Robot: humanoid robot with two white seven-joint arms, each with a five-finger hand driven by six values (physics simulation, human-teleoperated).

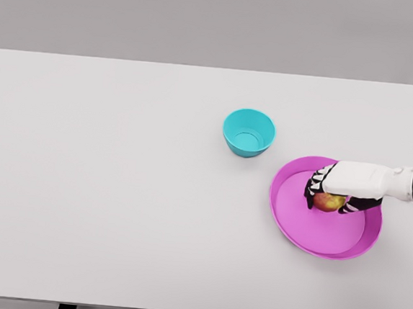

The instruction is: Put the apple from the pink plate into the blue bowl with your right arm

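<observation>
Curling round one apple (328, 202), the right hand (337, 186) grips it over the single pink plate (294, 224). One blue bowl (249, 132) sits near, up-left, apart from the plate. One white table (116, 190). No writing legible.

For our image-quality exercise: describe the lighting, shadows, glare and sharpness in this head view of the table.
Head view: light is flat and even, with no glare on the white table. Only faint, soft shadows hug the blue bowl and the pink plate. Everything is slightly soft; the right hand over the apple shows blurry finger detail. The table's edges look straight, with no obvious distortion.
</observation>
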